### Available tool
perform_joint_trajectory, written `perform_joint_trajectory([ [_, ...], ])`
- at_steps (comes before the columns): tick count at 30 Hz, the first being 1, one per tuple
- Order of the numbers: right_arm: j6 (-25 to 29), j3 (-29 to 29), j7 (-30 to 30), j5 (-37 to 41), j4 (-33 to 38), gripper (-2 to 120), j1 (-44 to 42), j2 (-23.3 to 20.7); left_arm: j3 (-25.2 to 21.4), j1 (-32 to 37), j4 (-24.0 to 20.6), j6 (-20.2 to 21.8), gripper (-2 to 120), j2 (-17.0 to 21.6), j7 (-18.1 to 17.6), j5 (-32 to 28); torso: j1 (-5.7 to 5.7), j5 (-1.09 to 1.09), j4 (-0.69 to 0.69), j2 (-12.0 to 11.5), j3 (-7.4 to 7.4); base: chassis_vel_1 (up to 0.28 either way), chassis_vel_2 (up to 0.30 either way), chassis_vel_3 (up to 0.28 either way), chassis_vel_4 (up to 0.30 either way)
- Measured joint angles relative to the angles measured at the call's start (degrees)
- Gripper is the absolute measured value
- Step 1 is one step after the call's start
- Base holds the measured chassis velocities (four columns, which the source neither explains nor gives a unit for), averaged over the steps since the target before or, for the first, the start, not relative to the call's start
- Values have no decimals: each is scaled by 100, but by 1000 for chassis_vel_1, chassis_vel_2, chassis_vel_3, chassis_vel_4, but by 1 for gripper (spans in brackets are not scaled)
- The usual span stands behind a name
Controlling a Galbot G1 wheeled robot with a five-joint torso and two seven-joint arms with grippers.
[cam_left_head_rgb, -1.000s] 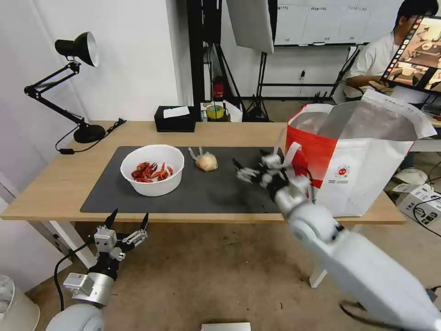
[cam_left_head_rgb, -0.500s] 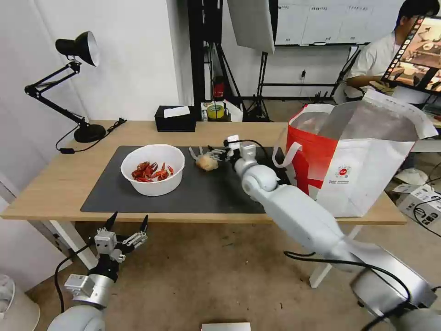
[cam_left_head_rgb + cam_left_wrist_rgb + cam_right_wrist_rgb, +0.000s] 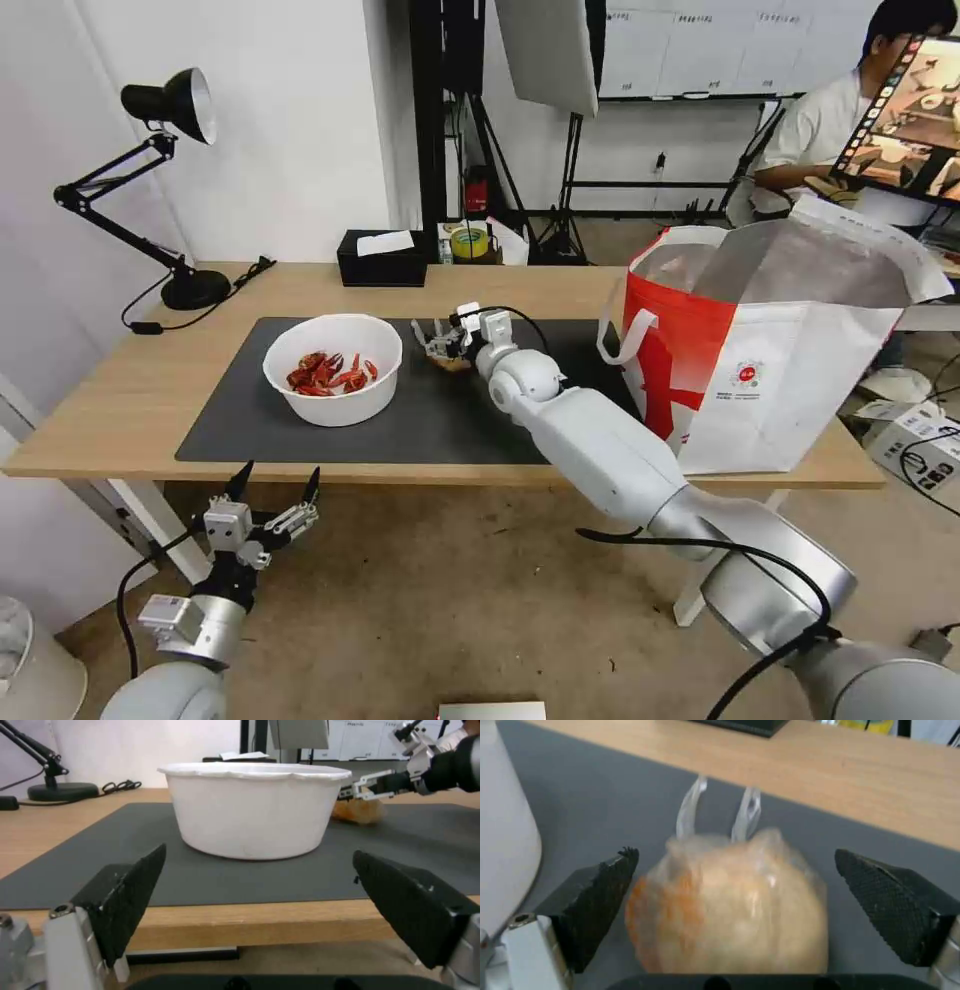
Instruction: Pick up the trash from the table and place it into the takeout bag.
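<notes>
Trash left on the counter (image 3: 130, 400) includes a knotted clear bag with a tan lump (image 3: 730, 907), lying on the dark grey mat (image 3: 420, 420) just beside the white bowl of red crayfish shells (image 3: 332, 368). Our right hand (image 3: 445, 343) is stretched out over the mat with its fingers spread wide on either side of that bag; in the right wrist view the two black fingertips (image 3: 600, 896) flank the lump without touching it, and the bag's two clear knot tails stick out beyond it toward the bare wood. Our left hand (image 3: 272, 490) hangs low in front of the counter's near edge, open and holding nothing, pointed at the bowl. At the counter's right end stands the red-and-white takeout bag (image 3: 770, 370), upright with its foil-lined mouth open, well apart from the bowl. Behind the mat sits a black tissue box (image 3: 380, 260).
</notes>
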Motion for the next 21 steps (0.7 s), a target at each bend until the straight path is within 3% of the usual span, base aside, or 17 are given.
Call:
perform_joint_trajectory([
  [12,-192,-36,-31,-32,49,100,-48,-31,16,-6,-38,-2,100,-29,-3,0,0,0,0,0,0,0,0,0,0],
  [16,-223,-40,-33,-41,54,94,-78,-25,-3,14,-49,-6,100,-28,-5,-1,0,1,0,0,0,0,0,0,0],
  [18,-235,-37,-32,-35,74,82,-114,-22,-24,34,-55,-11,100,-24,-6,0,0,1,0,0,0,0,0,0,0],
  [21,-243,-36,-30,-30,97,75,-136,-30,-29,48,-63,-15,100,-22,-6,0,0,1,0,0,0,0,0,0,0],
])
